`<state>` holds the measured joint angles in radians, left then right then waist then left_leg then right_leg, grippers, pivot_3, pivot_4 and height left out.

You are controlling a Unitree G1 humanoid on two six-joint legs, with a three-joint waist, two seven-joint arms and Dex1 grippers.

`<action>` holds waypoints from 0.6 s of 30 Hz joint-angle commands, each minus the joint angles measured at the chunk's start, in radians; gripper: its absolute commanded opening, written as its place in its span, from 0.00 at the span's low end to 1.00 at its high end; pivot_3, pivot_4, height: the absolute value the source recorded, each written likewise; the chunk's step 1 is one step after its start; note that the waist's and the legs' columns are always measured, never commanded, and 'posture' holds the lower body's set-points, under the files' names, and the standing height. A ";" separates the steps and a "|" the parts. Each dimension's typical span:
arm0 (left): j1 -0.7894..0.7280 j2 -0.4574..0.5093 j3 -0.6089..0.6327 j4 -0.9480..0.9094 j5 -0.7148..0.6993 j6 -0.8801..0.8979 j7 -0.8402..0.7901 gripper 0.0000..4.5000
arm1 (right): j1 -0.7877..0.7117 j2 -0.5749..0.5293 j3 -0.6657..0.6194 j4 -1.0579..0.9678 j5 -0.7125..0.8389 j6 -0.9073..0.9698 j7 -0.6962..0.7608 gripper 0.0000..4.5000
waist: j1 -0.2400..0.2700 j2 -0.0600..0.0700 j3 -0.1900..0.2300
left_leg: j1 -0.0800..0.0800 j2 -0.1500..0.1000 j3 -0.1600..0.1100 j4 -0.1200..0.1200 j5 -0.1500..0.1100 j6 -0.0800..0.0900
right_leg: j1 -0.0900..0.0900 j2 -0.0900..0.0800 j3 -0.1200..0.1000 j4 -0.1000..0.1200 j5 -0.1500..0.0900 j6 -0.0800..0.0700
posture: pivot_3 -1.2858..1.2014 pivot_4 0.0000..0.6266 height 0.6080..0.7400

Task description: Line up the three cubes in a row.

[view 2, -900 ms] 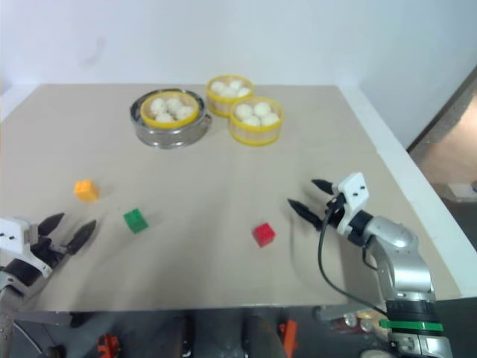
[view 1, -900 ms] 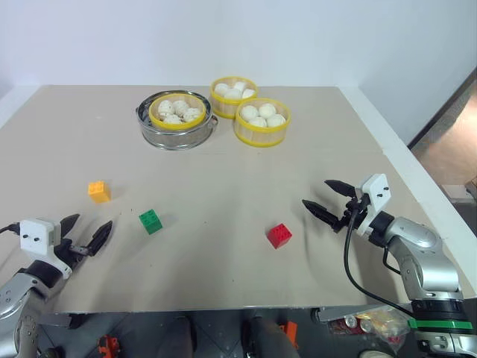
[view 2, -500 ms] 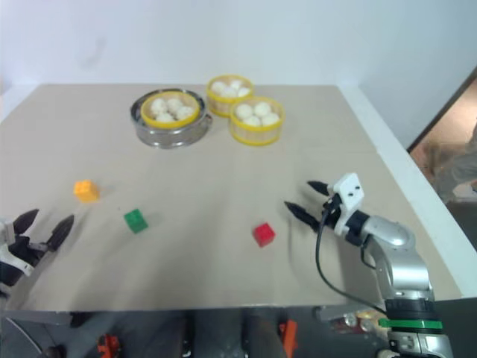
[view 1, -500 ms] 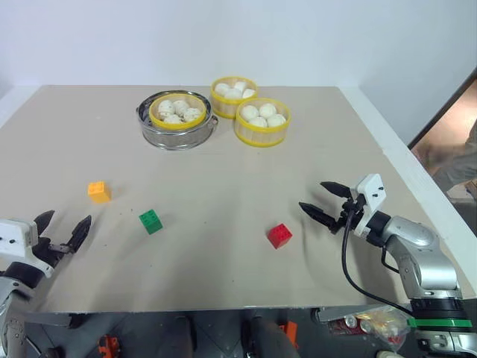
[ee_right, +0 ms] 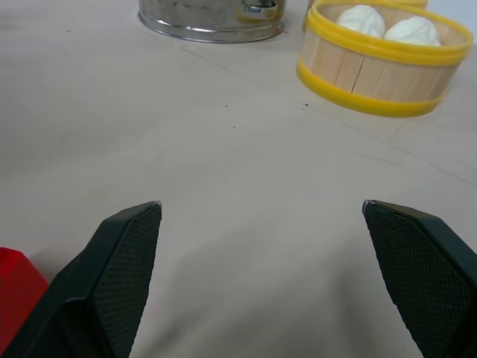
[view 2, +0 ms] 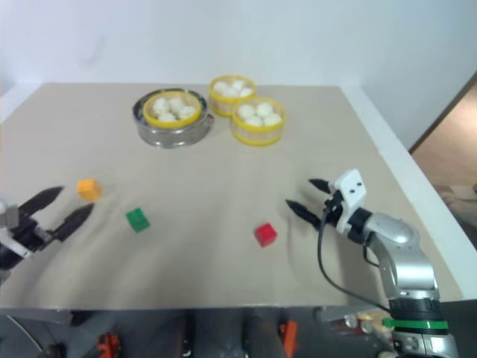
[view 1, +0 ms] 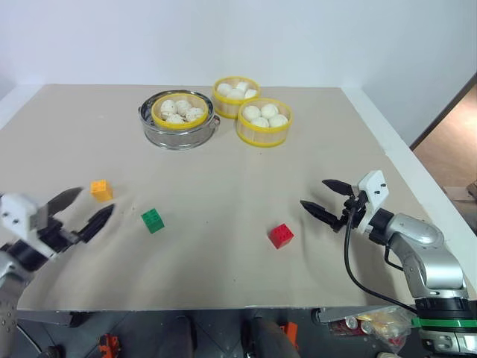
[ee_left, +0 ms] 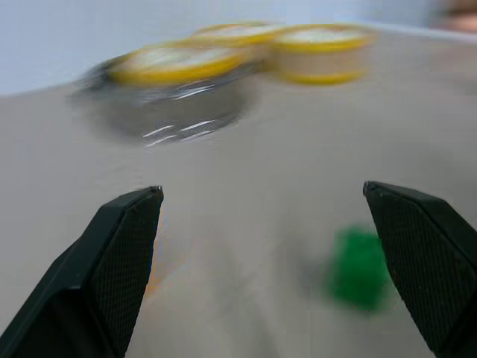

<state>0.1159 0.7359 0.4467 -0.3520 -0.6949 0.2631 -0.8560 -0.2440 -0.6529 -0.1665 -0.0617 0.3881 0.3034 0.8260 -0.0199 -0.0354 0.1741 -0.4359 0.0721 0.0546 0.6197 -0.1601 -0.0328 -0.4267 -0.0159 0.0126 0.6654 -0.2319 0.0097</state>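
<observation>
Left gripper (view 1: pixel 80 209): I see it spread wide, empty, near the orange cube (view 1: pixel 101 189).
Right gripper (view 1: pixel 326 199): fingers apart, empty, beside the red cube (view 1: pixel 281 236).
Green cube (view 1: pixel 152 220): between the other two, apart.

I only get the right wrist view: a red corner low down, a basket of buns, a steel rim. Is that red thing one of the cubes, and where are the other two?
Observer: Yes, the red cube sits just beside the open right pincer, apart from it.
Operator: And the others?
Observer: The green cube lies well off toward the robot's left, with the orange cube beyond it, further left and further back.
Operator: Is the other arm holding anything?
Observer: No, the left pincer is open and empty, near the green cube.
</observation>
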 commanded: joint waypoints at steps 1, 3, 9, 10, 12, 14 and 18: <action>-0.022 0.057 -0.099 -0.102 -0.043 0.069 -0.093 0.99 | -0.005 -0.028 -0.039 -0.080 0.046 0.036 0.011 1.00 | -0.002 0.000 0.000 | 0.000 0.000 0.000 0.000 0.000 0.000 | 0.000 0.000 0.001 0.000 0.000 0.000 | 0.52 0.24 1.00; -0.071 0.087 -0.236 -0.130 0.008 0.067 -0.173 0.99 | 0.002 -0.037 -0.031 -0.134 0.064 0.053 0.023 1.00 | -0.003 0.001 0.000 | 0.001 0.000 0.001 -0.001 0.000 0.000 | 0.000 0.001 0.002 0.000 0.000 0.001 | 0.52 0.24 1.00; -0.250 0.046 -0.459 -0.010 0.104 0.019 -0.305 0.99 | 0.015 -0.067 -0.017 -0.348 0.176 0.222 0.010 1.00 | -0.001 0.002 0.001 | 0.001 0.001 -0.003 -0.001 0.000 0.000 | 0.000 0.005 0.002 0.000 -0.001 0.000 | 0.52 0.24 1.00; -0.284 0.034 -0.489 0.018 0.119 0.011 -0.326 0.99 | 0.036 -0.069 -0.004 -0.402 0.194 0.269 -0.010 1.00 | -0.002 0.002 0.001 | 0.001 0.001 -0.003 -0.001 0.000 0.000 | 0.000 0.006 0.002 0.000 -0.001 0.000 | 0.52 0.24 1.00; -0.347 0.010 -0.537 0.081 0.155 -0.020 -0.371 0.99 | 0.103 -0.049 0.042 -0.507 0.184 0.317 -0.073 1.00 | 0.000 0.002 0.001 | 0.001 0.001 -0.004 -0.001 0.000 0.000 | 0.000 0.007 0.002 0.000 -0.001 0.000 | 0.52 0.24 1.00; -0.399 -0.015 -0.570 0.137 0.193 -0.064 -0.405 0.99 | 0.163 -0.024 0.086 -0.535 0.093 0.294 -0.148 1.00 | 0.002 0.001 0.000 | -0.001 0.001 -0.005 -0.001 0.000 0.000 | 0.000 0.008 0.002 0.000 -0.002 -0.001 | 0.52 0.24 1.00; -0.454 -0.055 -0.593 0.194 0.222 -0.097 -0.427 0.99 | 0.218 0.026 0.105 -0.561 0.042 0.301 -0.248 1.00 | -0.001 0.001 0.000 | -0.002 0.001 -0.004 0.001 0.000 0.000 | 0.000 0.008 0.004 0.000 -0.001 0.001 | 0.52 0.24 1.00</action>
<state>-0.3168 0.6882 -0.1431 -0.1632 -0.4850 0.1948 -1.2712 -0.0299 -0.6399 -0.0470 -0.5637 0.4465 0.6077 0.6272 -0.0206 -0.0348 0.1745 -0.4375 0.0727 0.0511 0.6218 -0.1605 -0.0325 -0.4267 -0.0082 0.0174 0.6654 -0.2327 0.0107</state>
